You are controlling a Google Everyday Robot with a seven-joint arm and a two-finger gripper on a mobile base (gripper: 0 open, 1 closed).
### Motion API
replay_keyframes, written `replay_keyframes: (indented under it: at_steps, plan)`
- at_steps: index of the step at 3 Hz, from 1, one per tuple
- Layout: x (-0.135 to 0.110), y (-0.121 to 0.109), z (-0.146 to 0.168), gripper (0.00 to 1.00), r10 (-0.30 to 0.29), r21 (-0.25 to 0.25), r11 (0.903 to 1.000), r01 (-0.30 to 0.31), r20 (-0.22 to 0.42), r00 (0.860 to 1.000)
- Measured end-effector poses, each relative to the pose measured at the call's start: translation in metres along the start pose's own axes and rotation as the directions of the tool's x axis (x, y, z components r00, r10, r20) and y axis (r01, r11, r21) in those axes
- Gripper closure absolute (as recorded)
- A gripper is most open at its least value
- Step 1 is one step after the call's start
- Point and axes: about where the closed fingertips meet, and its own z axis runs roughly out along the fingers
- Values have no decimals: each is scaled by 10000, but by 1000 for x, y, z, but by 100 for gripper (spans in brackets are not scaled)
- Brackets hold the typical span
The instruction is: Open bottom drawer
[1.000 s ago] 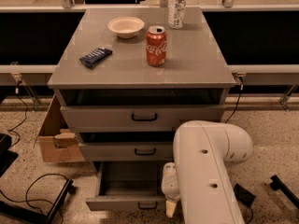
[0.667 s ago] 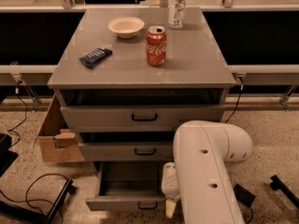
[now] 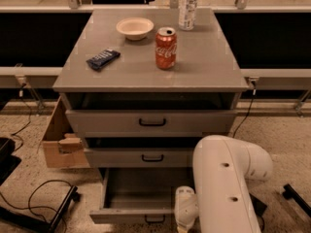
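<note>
The grey cabinet has three drawers. The bottom drawer (image 3: 131, 215) stands pulled out, its plain grey tray showing, with a small black loop handle (image 3: 154, 220) on its short front. My white arm (image 3: 226, 183) reaches down at the lower right. My gripper (image 3: 184, 220) is at the drawer's right front corner, beside the handle, partly cut off by the frame's bottom edge.
Top drawer (image 3: 150, 122) and middle drawer (image 3: 146, 157) each stand slightly out. On the cabinet top: a red soda can (image 3: 165, 48), a white bowl (image 3: 134, 27), a dark snack bar (image 3: 103, 58), a clear bottle (image 3: 188, 5). A cardboard box (image 3: 58, 142) and cables lie at the left.
</note>
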Motion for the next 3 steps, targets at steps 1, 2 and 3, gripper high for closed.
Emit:
replay_keyframes:
  at_steps: [1, 2, 3]
  plan:
    - [-2, 0, -9, 61, 0, 0, 10000, 0, 0, 10000]
    - [-1, 0, -13, 84, 0, 0, 10000, 0, 0, 10000]
    - [-1, 0, -13, 100, 0, 0, 10000, 0, 0, 10000]
